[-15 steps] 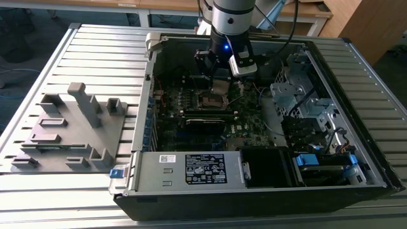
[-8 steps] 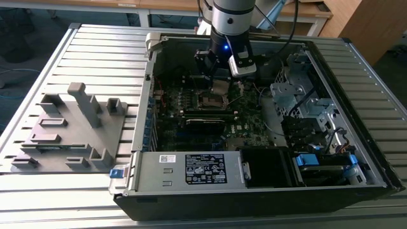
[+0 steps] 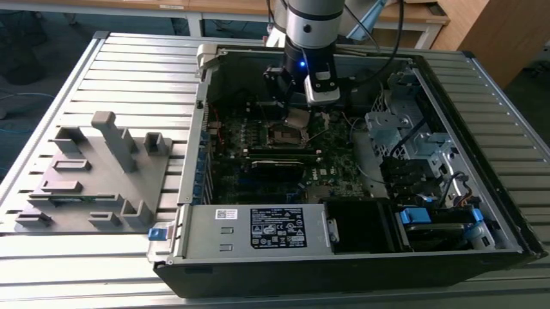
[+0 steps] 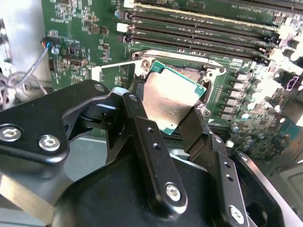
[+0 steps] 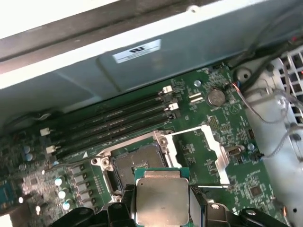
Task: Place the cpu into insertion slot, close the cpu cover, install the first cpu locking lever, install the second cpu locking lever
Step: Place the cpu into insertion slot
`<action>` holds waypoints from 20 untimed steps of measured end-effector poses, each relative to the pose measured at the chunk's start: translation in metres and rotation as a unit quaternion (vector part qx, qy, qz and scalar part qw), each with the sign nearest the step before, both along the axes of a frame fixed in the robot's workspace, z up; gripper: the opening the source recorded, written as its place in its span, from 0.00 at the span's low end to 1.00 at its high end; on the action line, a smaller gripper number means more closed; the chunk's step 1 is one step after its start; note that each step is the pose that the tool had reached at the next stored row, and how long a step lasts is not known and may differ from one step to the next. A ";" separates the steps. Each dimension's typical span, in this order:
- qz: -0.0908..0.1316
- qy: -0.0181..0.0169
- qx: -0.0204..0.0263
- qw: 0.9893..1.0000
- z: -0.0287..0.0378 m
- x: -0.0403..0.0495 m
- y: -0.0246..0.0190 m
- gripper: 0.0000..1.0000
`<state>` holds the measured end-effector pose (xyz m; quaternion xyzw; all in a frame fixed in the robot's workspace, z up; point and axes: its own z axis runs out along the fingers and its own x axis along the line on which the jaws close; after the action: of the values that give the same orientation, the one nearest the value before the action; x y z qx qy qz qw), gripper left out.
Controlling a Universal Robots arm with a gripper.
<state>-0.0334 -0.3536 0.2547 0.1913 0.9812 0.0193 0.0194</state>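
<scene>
While the tool [image 4: 165, 108] grips the chip [image 5: 162, 198] by its edges, the chip hangs just above the socket [image 5: 135, 163], the cover [image 5: 220, 163] swung open beside it on the green board [image 5: 194, 151].

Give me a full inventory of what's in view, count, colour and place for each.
table: one, grey slatted metal.
computer case: one, black, lying open on the table.
fixture: one, grey, exterior view's left of the case.
motherboard: one, green, inside the case.
insertion slot: one, dark, metal-rimmed, on the motherboard.
cpu cover: one, silver frame, swung open beside the slot.
cpu: one, silver-grey, held near the insertion slot.
memory slots: about four, black, alongside the insertion slot.
coin cell battery: one, silver, on the motherboard.
gripper: one, black, shut on the cpu.
arm: one, silver, above the case.
</scene>
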 end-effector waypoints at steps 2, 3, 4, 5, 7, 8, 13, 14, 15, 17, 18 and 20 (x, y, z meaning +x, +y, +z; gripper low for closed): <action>-0.018 0.000 0.000 1.000 -0.0005 0.0000 0.0000 0.54; -0.028 0.000 0.000 1.000 -0.0007 0.0000 0.0000 0.54; -0.036 0.000 0.000 0.999 -0.0010 0.0000 0.0000 0.54; -0.045 0.000 0.000 0.999 -0.0011 0.0000 0.0000 0.54; -0.056 0.000 0.000 0.998 -0.0012 0.0000 -0.0001 0.54; -0.056 0.000 0.000 0.998 -0.0012 0.0000 -0.0001 0.54; -0.057 0.000 0.000 0.998 -0.0013 0.0000 0.0000 0.54; -0.057 0.000 0.000 0.998 -0.0013 0.0000 0.0000 0.54; -0.057 0.000 0.000 0.998 -0.0013 0.0000 0.0000 0.54; -0.057 0.000 0.000 0.998 -0.0013 0.0000 0.0000 0.54; -0.057 0.000 0.000 0.998 -0.0013 0.0000 0.0000 0.54; -0.057 0.000 0.000 0.998 -0.0013 0.0000 0.0000 0.54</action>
<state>-0.0334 -0.3536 0.2534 0.2469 0.9687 0.0182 0.0205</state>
